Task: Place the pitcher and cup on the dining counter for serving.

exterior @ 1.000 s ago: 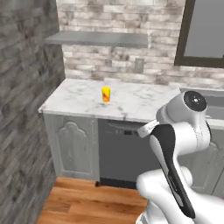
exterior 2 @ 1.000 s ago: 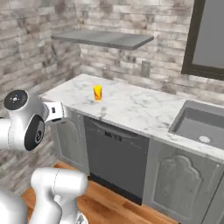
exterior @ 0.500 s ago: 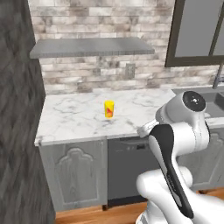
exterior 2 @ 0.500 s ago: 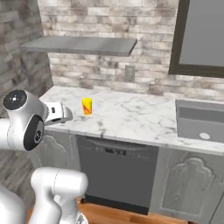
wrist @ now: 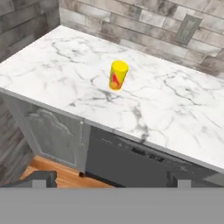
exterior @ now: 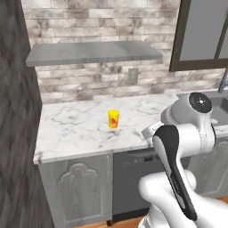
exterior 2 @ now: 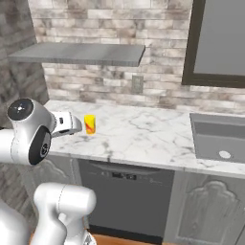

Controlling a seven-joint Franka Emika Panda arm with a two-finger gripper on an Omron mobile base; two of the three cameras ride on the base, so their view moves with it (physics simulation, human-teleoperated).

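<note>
The cup (exterior: 113, 119), a small yellow tumbler with a red-orange mark, stands upright on the marble worktop (exterior: 71, 131) under the brick backsplash. It also stands there in the right base view (exterior 2: 89, 124) and near the middle of the hand view (wrist: 117, 75). My gripper (wrist: 111, 180) is open, its two fingertips (wrist: 43, 178) set wide apart with nothing between them. It hangs in front of the worktop's edge, well short of the cup. The hand (exterior 2: 66, 123) sits just left of the cup in the right base view. The pitcher and the dining counter are out of view.
A sink (exterior 2: 217, 139) is set in the worktop to the right. Below the edge are a dark dishwasher (exterior 2: 125, 191) and grey cabinet doors (exterior: 78, 191). A grey shelf (exterior: 89, 53) hangs above the cup. A dark stone wall (exterior: 15, 133) closes the left side.
The base has driven, so both base views have swung and the cup now sits more squarely ahead. The cup itself has stayed on the worktop. The gripper has stayed open.
</note>
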